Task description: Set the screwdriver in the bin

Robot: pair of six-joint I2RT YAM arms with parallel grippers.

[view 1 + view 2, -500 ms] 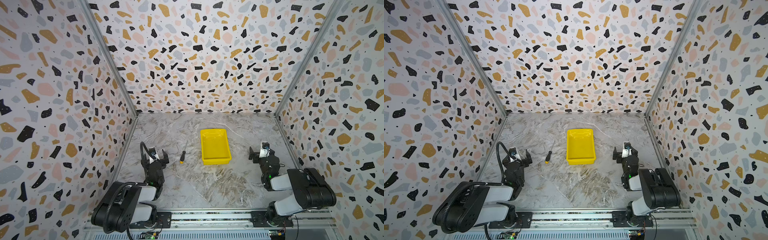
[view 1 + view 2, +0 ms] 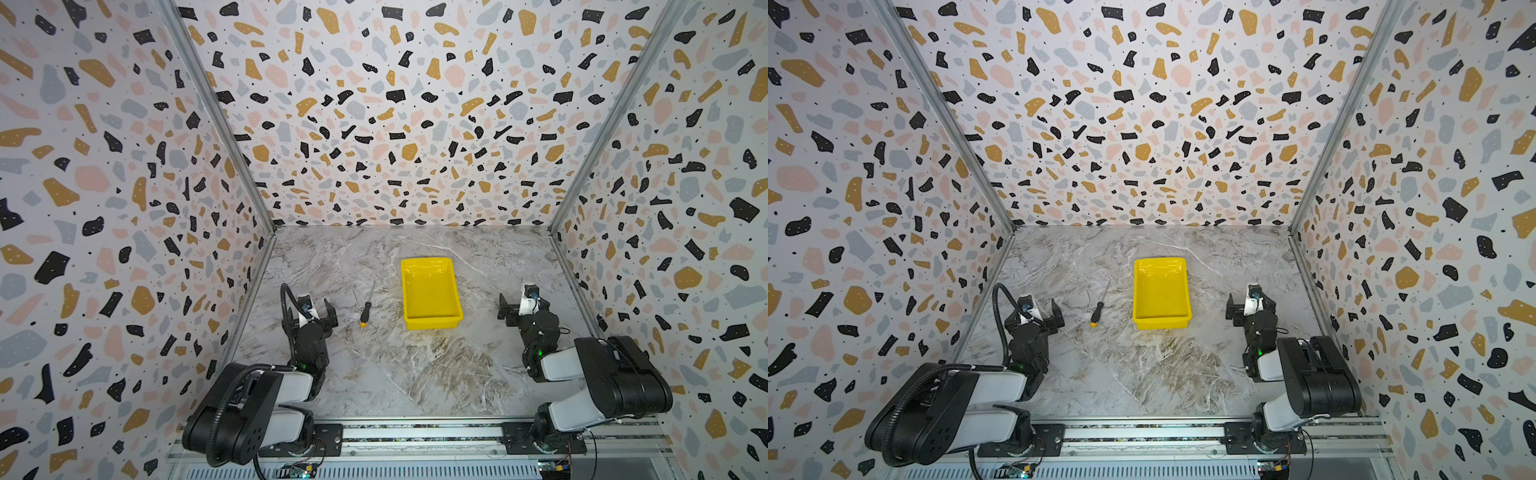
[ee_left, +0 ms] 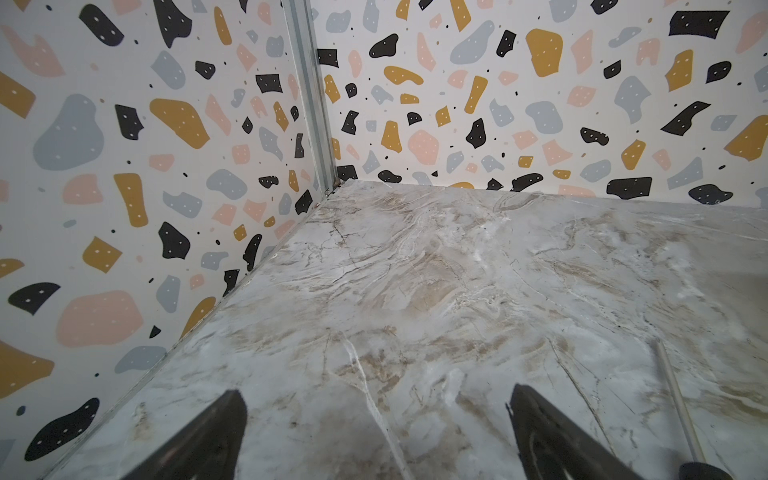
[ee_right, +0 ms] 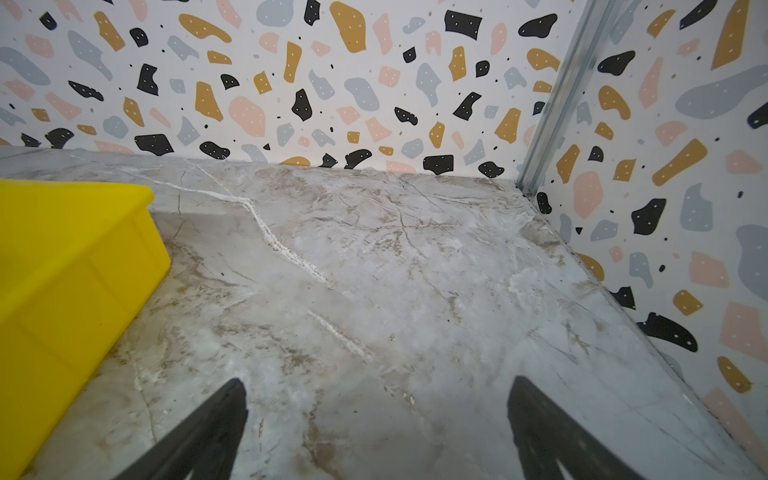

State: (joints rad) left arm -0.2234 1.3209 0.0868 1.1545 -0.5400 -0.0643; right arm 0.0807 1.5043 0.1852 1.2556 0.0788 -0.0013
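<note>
Marble tabletop [image 2: 395, 374] carries the screwdriver [image 2: 365, 311] lower centre, just left of the bin [image 2: 432, 322], seemingly apart; left gripper [image 3: 374, 390] and right gripper [image 4: 376, 380] gape wide, empty.

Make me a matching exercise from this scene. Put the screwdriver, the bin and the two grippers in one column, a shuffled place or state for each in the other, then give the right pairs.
Column one:
1. screwdriver
2. bin
3. left gripper
4. right gripper

Column two:
A. open, on the side of the bin away from the screwdriver
B. yellow and empty
C. lying on the table between the bin and the left gripper
D. open, next to the screwdriver but not touching it

Pairs: 1-C, 2-B, 3-D, 4-A.
</note>
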